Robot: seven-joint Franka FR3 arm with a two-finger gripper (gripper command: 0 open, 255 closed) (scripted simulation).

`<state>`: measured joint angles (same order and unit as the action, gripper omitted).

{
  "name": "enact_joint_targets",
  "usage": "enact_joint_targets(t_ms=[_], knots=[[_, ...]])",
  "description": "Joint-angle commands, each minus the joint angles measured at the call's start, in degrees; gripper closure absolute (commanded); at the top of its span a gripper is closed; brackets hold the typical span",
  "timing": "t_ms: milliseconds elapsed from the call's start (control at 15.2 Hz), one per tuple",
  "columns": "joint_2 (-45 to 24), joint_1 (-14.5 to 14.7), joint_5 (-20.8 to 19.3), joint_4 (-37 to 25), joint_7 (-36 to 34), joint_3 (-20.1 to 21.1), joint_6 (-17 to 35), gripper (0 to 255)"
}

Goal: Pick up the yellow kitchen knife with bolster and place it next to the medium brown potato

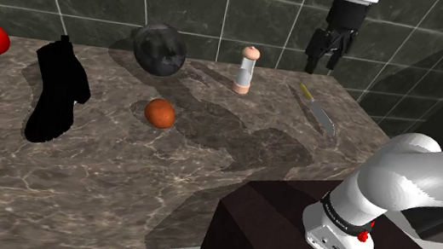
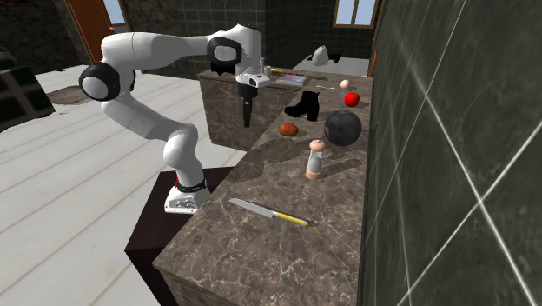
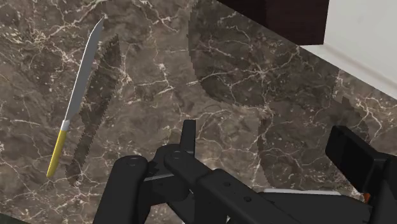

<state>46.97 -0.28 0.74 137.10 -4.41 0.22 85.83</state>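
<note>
Still untouched, knife (image 1: 316, 109) lies flat on counter (image 1: 197, 172)

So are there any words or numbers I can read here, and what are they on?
Tiny dark lettering on the white robot arm's base: too small to read.
Nothing else carries any text: the yellow-handled, grey-bladed kitchen knife and the dark marble-patterned counter are bare.

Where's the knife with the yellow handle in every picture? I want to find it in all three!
Shoulder view: the knife lies at the right end of the countertop, right of the shaker.
Second exterior view: the knife lies low in the middle, nearer the camera than the shaker.
Wrist view: the knife lies flat beside its dark shadow.
Shared landmark: the dark marbled countertop under it.
</note>
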Motion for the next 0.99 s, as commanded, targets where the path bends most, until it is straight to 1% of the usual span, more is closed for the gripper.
enact_joint_targets(t_ms=[0, 462, 924], knots=[[0.0, 0.0, 0.0, 0.0, 0.0, 0.0, 0.0, 0], [-4.69, -4.62, -4.05, 5.12, 2.21, -6.28, 9.62, 0], [-12.45, -9.04, -7.3, 7.5, 4.4, -12.86, 19.74, 0]])
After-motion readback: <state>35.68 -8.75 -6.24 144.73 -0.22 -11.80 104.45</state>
